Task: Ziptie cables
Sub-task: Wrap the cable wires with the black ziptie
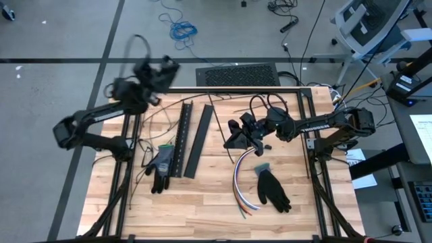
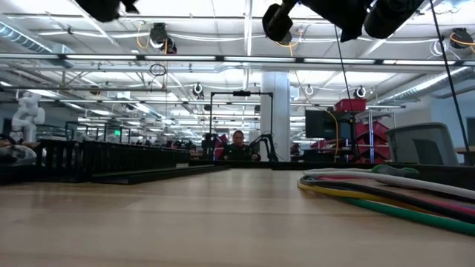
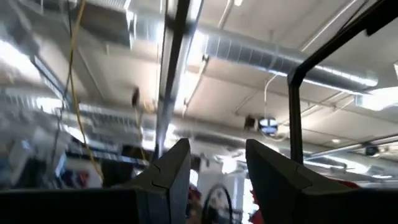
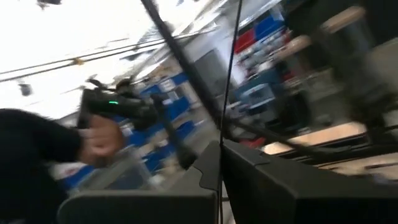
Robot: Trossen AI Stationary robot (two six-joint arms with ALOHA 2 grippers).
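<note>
While the cables (image 1: 241, 182) are lying in a curved bundle near the table's front, running front to back, the right gripper (image 1: 237, 137), fingers pressed together on a thin black zip tie, is hanging just behind them, far nearer than the raised left gripper (image 1: 164, 69), whose fingers are standing apart.

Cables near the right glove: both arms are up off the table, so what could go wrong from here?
The cables lie loose and fanned, ends splayed, so a grab may catch only some strands. A black glove lies right beside them and could get snagged. The left gripper, open, points up by the table's far edge, far from the bundle; the right gripper, shut, must open before descending.
</note>
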